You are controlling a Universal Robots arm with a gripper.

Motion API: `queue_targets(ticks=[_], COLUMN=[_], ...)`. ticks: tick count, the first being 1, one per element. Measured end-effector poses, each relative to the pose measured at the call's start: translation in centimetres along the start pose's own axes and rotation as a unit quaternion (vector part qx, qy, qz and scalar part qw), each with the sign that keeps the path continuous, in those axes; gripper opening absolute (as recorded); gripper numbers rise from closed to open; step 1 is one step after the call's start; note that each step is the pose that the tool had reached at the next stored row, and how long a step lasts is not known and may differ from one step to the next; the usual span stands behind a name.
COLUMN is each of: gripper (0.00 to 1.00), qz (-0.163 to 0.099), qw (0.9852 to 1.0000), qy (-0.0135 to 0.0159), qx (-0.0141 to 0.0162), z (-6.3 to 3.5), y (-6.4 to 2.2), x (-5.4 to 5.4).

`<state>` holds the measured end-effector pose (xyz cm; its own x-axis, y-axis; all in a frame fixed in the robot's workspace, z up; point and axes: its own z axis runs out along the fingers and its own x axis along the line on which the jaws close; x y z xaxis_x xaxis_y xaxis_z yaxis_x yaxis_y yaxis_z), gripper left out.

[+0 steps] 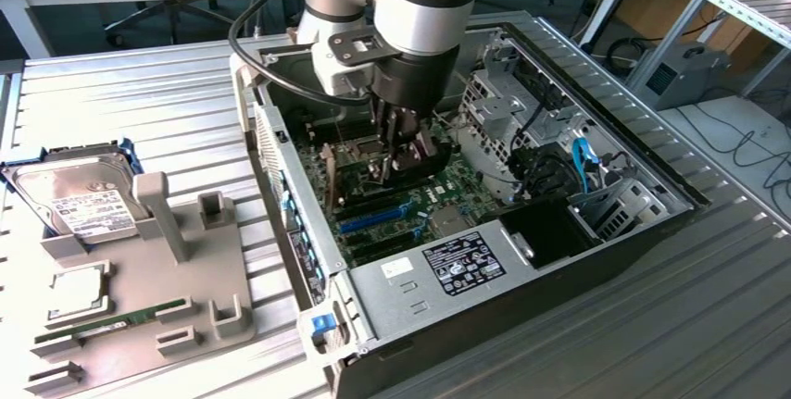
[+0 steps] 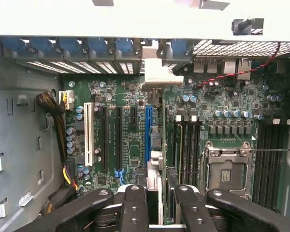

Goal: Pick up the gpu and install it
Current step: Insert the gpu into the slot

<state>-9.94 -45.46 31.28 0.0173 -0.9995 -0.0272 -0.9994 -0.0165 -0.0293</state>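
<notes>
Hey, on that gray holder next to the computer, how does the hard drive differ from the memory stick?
The hard drive is broad and silver with a white label; the memory stick is narrow and green. The hard drive sits in a blue frame; the memory stick lies bare. Both rest on the gray holder.
</notes>
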Motion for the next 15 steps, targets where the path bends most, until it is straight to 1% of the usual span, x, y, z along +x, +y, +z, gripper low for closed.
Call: queue_targets(ticks=[7, 9, 15], gripper=[0.27, 0.27, 0.27], qz=[0.000, 0.000, 0.000], qw=[1.0000, 1.0000, 1.0000], qy=[-0.0001, 0.0000, -0.0001], qx=[0.0001, 0.0000, 0.0001], z=[0.05, 0.07, 0.23], y=[0.17, 0.40, 0.62], x=[-0.01, -0.01, -0.02])
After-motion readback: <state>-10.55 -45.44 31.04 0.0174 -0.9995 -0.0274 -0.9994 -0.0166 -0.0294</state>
